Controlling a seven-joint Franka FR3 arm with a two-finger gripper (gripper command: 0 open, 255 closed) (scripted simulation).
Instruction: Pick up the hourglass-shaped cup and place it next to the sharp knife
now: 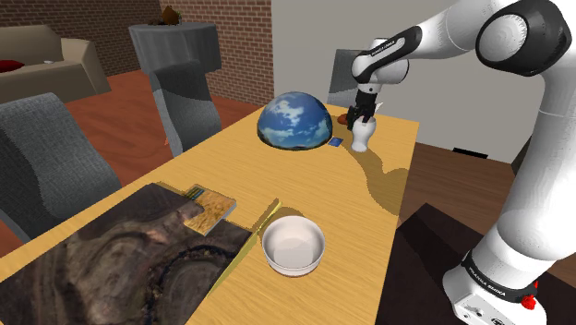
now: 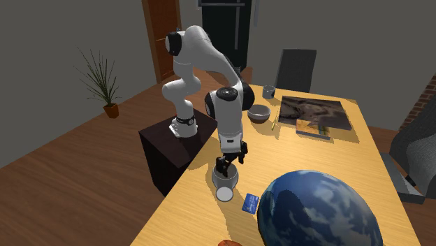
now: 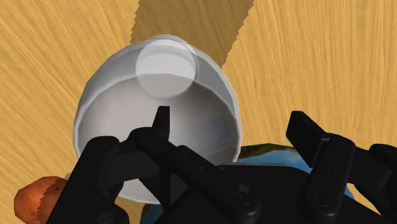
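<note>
1. Wrist view: the gripper (image 3: 232,122) hangs over the mouth of the white cup (image 3: 159,89); its fingers (image 3: 163,124) stand apart, one reaching down inside the cup, the other outside its wall; neither looks to be pressing on that wall, so nothing is held.
2. Shoulder view: the cup stands upright on the table (image 1: 314,185), narrow at the waist, just beside the blue dome (image 1: 295,120) at about four o'clock of it; a small blue card (image 1: 334,144) lies between the two; a reddish-brown thing (image 1: 342,118) sits at about ten o'clock of the cup.
3. The step in hand, as I judge it, is the grasp; the fingers are lined up astride the cup's wall, and the closing is not yet done.
4. The next move calls for shutting the fingers on that wall, firmly enough that it does not slip or tip; then a lift straight up, to clear the dome and the card.
5. A slim pale thing that I take for the knife (image 1: 267,218) lies just beside the white bowl (image 1: 293,245), at ten o'clock of it; from the cup it lies between seven and eight o'clock, well apart; the carry must pass the dome and end on bare table by the knife, not in the bowl.
</note>
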